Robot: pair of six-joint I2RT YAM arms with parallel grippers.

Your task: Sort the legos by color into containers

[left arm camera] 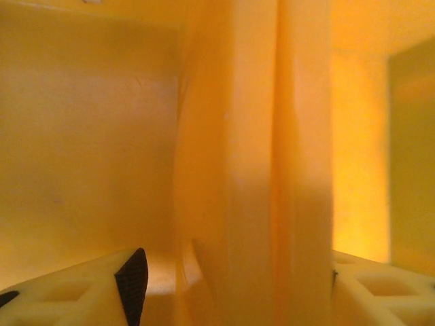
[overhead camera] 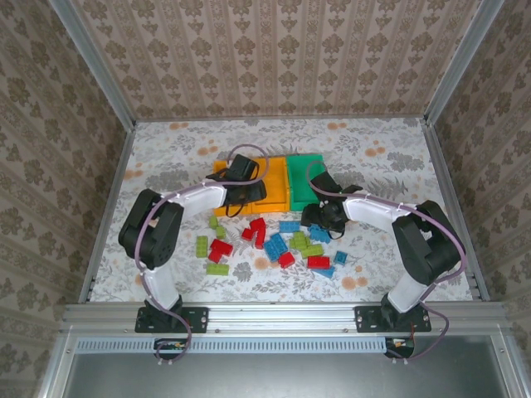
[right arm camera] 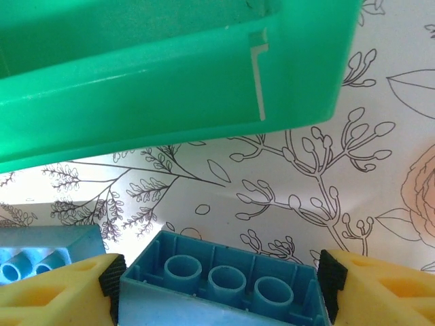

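Note:
My left gripper (overhead camera: 246, 194) hangs low over the two orange-yellow containers (overhead camera: 278, 186). Its jaws stand open astride the walls (left arm camera: 272, 170) where the two meet, with no brick between them. My right gripper (overhead camera: 320, 219) is down on the cloth just in front of the green container (overhead camera: 303, 170), whose wall (right arm camera: 170, 75) looms close above. A blue lego (right arm camera: 217, 285), lying hollow side toward the camera, sits between my right gripper's (right arm camera: 223, 278) pads, which are closing on both its ends. Loose legos lie in the middle: red (overhead camera: 220, 249), lime (overhead camera: 217, 269) and blue (overhead camera: 289, 226).
A second blue brick (right arm camera: 41, 248) lies just left of the first one. More bricks, red (overhead camera: 318, 262) and lime (overhead camera: 311, 249), crowd the cloth below my right gripper. The flowered cloth (overhead camera: 390, 157) runs bare to the right of the green bin and behind all three bins.

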